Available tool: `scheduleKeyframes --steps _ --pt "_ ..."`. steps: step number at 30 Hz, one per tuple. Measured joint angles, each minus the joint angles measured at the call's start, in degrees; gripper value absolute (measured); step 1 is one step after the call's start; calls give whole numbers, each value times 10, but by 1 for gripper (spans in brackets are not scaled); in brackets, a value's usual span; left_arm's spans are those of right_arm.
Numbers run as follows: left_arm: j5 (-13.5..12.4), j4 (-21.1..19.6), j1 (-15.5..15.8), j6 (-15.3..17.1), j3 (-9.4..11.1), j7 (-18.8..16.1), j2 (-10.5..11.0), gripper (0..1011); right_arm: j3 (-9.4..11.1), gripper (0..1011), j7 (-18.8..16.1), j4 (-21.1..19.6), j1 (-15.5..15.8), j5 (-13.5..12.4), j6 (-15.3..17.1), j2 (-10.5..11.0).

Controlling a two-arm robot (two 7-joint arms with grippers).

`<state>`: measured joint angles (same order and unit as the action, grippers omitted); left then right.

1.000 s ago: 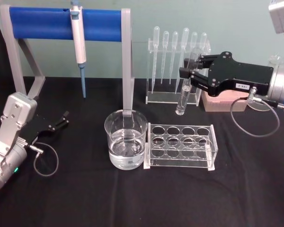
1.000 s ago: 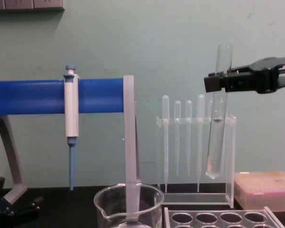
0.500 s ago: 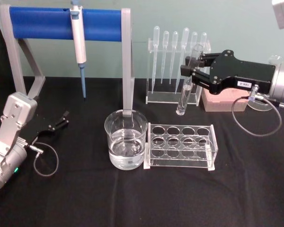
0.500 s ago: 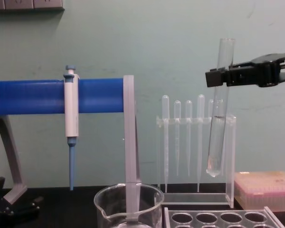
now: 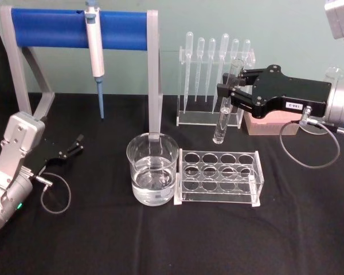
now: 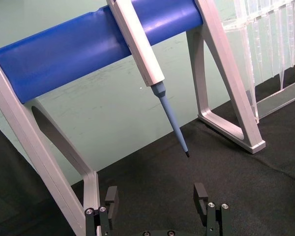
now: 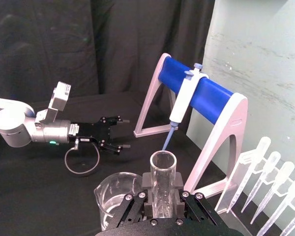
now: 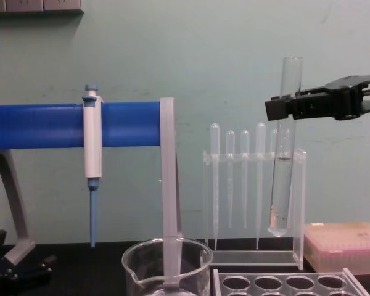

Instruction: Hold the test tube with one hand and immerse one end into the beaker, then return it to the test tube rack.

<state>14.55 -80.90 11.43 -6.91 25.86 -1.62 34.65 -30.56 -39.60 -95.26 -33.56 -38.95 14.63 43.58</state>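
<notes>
right end effector (image 5: 228, 90) holds test tube (image 5: 220, 123) aloft, left end effector (image 5: 74, 144) idle

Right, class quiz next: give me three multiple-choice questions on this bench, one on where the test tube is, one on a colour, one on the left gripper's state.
1. Where is the test tube?
A. In the beaker
B. In the rack
C. In the air, held by the right gripper

2. What colour is the bar holding the pipettor?
A. Red
B. Blue
C. Yellow

3. How are the left gripper's jaws?
A. Open, empty
B. Shut on a pipette
C. Shut on the beaker

Answers: C, the jaws clamp it near its top, its round end hanging free; B, the bar is blue; A, the jaws stand apart with nothing between.
</notes>
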Motion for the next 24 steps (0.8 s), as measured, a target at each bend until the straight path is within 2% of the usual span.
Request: scheduleKeyframes --steps 24 --pt "0 0 0 0 0 0 0 1000 1 234 0 1 1 2 -1 -1"
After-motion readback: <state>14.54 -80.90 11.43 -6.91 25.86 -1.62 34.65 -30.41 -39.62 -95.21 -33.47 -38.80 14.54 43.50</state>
